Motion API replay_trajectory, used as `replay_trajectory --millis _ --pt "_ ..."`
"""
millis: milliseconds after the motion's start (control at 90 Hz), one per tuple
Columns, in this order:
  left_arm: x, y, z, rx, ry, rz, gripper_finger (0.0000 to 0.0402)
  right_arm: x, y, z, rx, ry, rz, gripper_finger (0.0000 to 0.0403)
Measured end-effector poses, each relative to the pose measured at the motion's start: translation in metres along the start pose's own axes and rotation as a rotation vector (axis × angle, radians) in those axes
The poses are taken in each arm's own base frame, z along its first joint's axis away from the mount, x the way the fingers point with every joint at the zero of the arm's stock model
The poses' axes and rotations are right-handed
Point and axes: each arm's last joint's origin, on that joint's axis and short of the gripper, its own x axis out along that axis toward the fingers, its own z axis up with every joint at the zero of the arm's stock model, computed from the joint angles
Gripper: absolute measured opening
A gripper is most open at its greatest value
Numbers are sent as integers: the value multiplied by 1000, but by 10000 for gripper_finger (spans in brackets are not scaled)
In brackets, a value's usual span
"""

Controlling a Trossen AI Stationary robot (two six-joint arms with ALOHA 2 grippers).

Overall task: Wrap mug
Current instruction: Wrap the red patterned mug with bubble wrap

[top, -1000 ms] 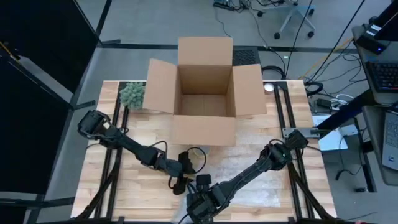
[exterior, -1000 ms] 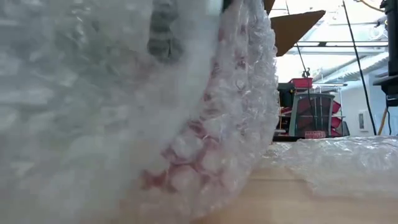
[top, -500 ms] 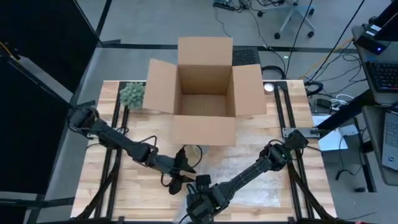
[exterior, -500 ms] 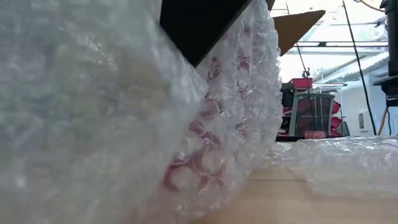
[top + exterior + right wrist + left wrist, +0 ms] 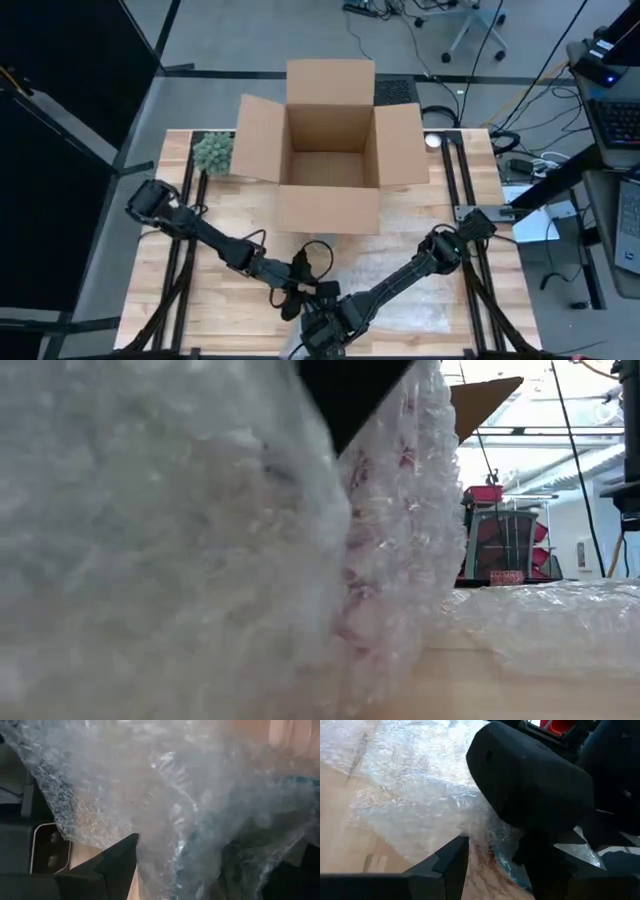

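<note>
The mug shows only as red-pink marks (image 5: 398, 460) and a teal-and-pink patch (image 5: 501, 846) through clear bubble wrap (image 5: 150, 540) bundled around it at the table's near edge. My right gripper (image 5: 318, 335) is at that bundle, with wrap filling the space ahead of its fingers (image 5: 117, 862). My left gripper (image 5: 297, 297) has come in from the left, just beyond the right one. Its fingers (image 5: 451, 862) stand apart, with the wrapped bundle between them. The rest of the wrap (image 5: 420, 300) lies flat on the table to the right. My right gripper has bubble wrap (image 5: 165, 835) bunched between its fingers, several layers of it. One finger shows and the wrap covers the other, so the exact place of contact is hidden. My left gripper's fingers flank the wrapped bundle (image 5: 490, 837); I cannot tell whether they touch it.
An open cardboard box (image 5: 328, 150) stands at the table's far middle, with a small green plant (image 5: 212, 152) left of it. A slack sheet of wrap (image 5: 550, 620) lies on the wood to the right. Rails run along both table sides.
My left gripper drew back a little toward the table's far left, then came toward the near edge and the right gripper. The wrap bundle has swelled toward the right in the low view, and a dark gripper part now shows above it.
</note>
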Motion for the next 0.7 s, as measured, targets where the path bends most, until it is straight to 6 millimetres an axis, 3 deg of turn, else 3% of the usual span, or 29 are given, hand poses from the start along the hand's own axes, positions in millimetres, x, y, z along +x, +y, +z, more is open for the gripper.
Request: replay_trajectory --millis 433,533,700 --pt "0 0 -1 3 -1 -4 167 -82 -5 -7 44 -56 41 242" --pt "0 0 0 2 -8 -8 167 -84 -3 -5 55 -90 41 242" --pt "1 0 -1 2 -8 -8 167 -56 6 -3 53 -91 32 242"
